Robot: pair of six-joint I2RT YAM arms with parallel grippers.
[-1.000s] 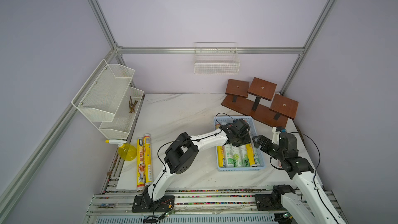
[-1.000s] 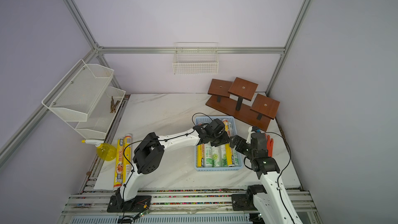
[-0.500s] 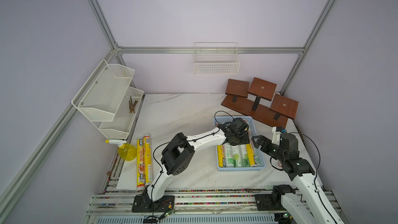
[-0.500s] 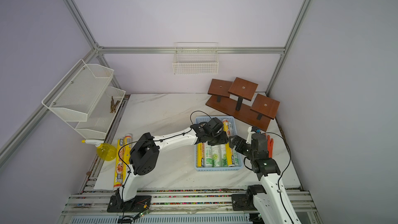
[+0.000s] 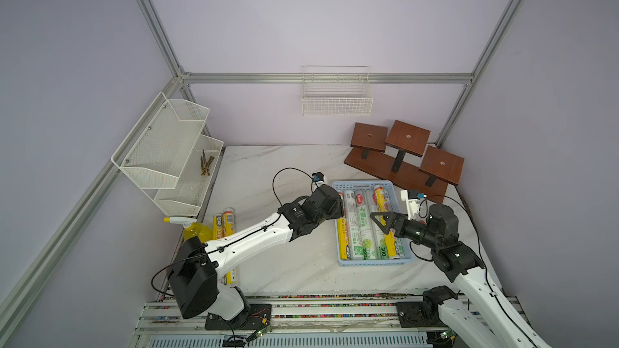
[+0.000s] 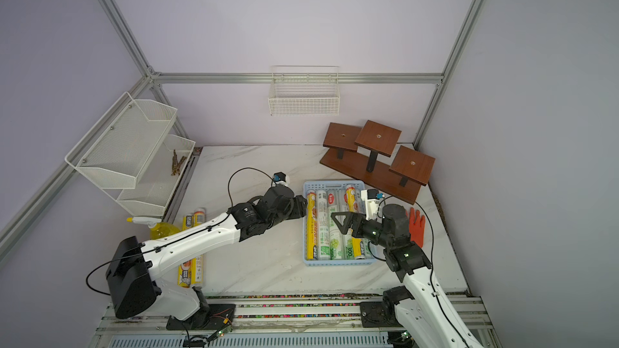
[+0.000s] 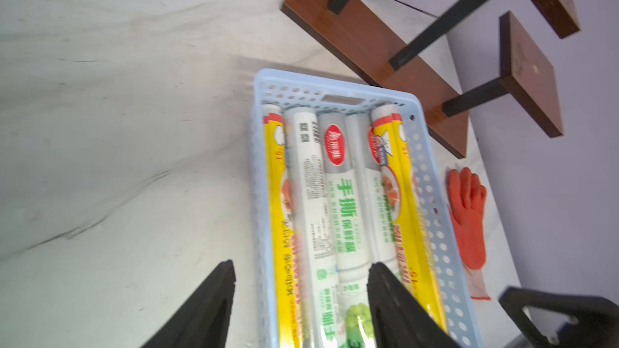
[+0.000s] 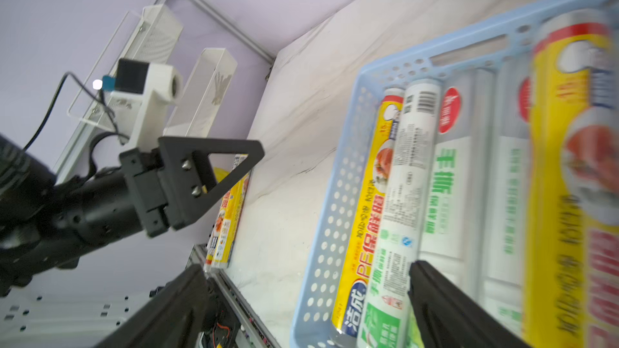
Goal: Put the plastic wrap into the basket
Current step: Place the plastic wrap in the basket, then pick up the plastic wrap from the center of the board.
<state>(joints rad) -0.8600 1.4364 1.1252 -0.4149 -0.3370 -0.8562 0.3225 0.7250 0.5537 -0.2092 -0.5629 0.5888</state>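
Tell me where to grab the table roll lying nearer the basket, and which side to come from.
Grip that roll around its middle, across its slim width, coming straight down with the left gripper. It lies flat, pointing away from the robot, tight beside a second roll, so one finger probably must wedge between them; the side facing the basket is free.

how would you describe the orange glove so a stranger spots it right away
On the white marble table, find the light-blue basket of rolls. The glove lies flat between that basket and the side wall, near the brown wooden stand. It is the only orange-red thing there.
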